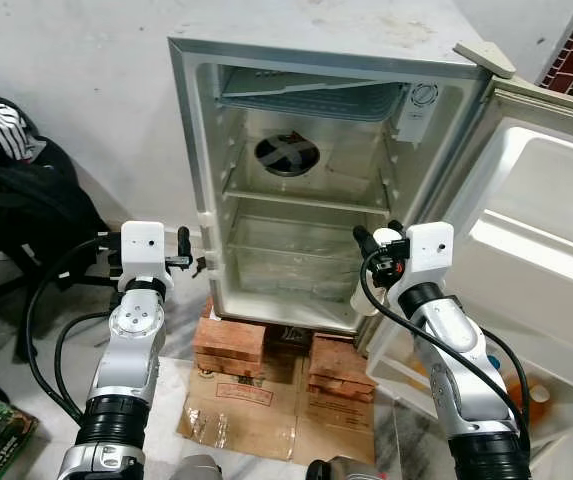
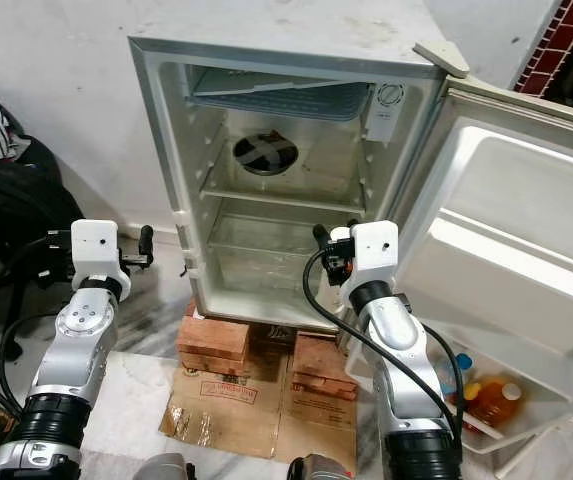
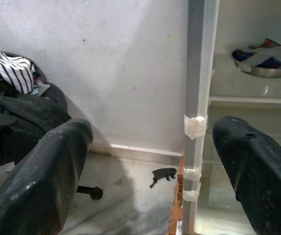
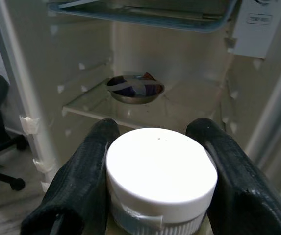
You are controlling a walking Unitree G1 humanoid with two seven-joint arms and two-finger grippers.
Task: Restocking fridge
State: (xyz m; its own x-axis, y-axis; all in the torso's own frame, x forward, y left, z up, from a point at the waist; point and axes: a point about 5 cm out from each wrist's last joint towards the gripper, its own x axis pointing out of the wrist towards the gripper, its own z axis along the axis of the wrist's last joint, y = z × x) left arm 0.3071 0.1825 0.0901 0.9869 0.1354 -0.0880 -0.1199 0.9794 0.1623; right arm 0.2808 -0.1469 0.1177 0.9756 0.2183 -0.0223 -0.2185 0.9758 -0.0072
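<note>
A white-capped jar (image 4: 161, 180), its body mostly hidden between the black fingers (image 4: 79, 188), was clamped in the right gripper (image 1: 376, 243) just before the open fridge (image 1: 316, 180). On the fridge's glass shelf sat a steel bowl (image 4: 134, 88), contents unclear. The left gripper (image 3: 145, 181) hung spread wide and empty beside the fridge's frame.

Fridge (image 1: 206, 150) door (image 1: 536, 240) swung wide, lower shelf (image 1: 286, 255) bare and reachable, steel bowl (image 1: 287, 155) occupying middle shelf (image 1: 356, 195), brick stacks (image 1: 231, 340) beneath the opening
</note>
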